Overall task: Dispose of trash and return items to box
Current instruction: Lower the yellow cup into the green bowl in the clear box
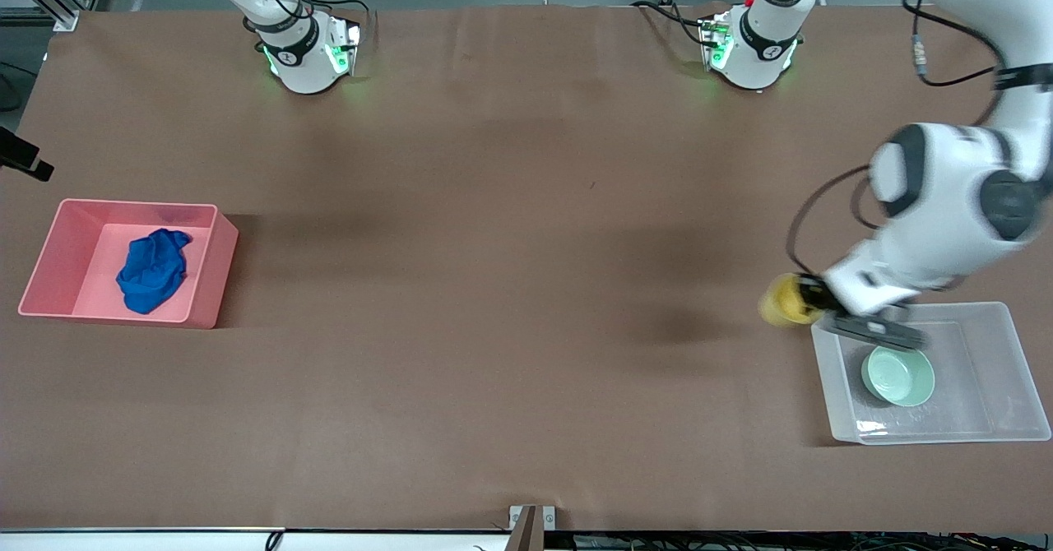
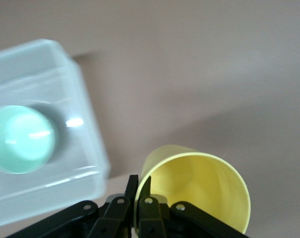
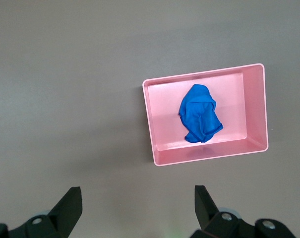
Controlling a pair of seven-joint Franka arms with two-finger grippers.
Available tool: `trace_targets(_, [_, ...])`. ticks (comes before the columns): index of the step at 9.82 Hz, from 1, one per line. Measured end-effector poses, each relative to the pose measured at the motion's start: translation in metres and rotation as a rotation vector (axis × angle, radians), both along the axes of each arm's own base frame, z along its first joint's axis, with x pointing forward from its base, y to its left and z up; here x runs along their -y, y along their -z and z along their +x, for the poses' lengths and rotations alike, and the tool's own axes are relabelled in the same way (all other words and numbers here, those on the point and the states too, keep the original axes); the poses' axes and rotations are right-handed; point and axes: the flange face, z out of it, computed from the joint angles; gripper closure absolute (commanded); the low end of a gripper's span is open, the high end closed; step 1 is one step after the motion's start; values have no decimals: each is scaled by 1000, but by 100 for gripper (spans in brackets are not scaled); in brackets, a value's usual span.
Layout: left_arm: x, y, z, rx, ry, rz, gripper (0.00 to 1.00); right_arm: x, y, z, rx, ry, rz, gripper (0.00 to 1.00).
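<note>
- The bin (image 1: pixel 206 288) sits on the tabletop (image 1: pixel 510 247) at my right arm's end, with the trash (image 1: pixel 153 270) lying inside it.
- My right gripper (image 3: pixel 137 208) hangs high over the tabletop beside the bin, jaws spread wide and holding nothing.
- My left gripper (image 1: pixel 810 300) pinches the rim of the cup (image 1: pixel 781 300), carried tilted, just over the box (image 1: pixel 999 370) corner.
- The bowl (image 1: pixel 898 377) rests inside the box.

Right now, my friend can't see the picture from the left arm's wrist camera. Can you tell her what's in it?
The left gripper pinches the rim of a small yellow plastic cup, holding it above the brown table. Beside the cup is the corner of a clear plastic box with a shallow mint-green bowl inside.
</note>
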Motion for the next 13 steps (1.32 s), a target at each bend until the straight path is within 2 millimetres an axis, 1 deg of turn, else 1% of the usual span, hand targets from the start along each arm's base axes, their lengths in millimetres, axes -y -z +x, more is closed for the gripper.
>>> trace_targets(1, [-41,10,13,1,-26,26,100,0,0,0,0,0,0,0])
trace_targets(3, [-111,49,33,-7,-80,-7,99,0,0,0,0,0,0,0])
trace_targets(4, [-144,70,39,-6,-99,-33,98,0,0,0,-1,0,0,0])
trace_targets(5, [-170,89,41,1,-116,-27,98,0,0,0,-1,0,0,0])
trace_targets(6, [-182,105,44,22,-131,-4,97,0,0,0,-1,-1,0,0])
trace_targets(7, [-186,119,46,34,-137,10,94,-1,0,0,-1,-1,0,0])
trace_targets(8, [-187,129,47,28,-144,12,78,-1,0,0,-1,-1,0,0])
trace_targets(9, [-187,137,46,19,-150,11,45,-1,0,0,-1,-1,0,0])
trace_targets(10, [-187,141,46,14,-153,12,2,-1,0,0,-1,-1,0,0])
trace_targets(11, [-187,141,46,19,-154,14,0,-1,0,0,-1,-1,0,0])
trace_targets(12, [-186,135,49,34,-152,16,0,-1,0,0,-1,-1,0,0])
trace_targets(13, [-183,121,53,63,-145,19,0,-1,0,0,-1,-1,0,0])
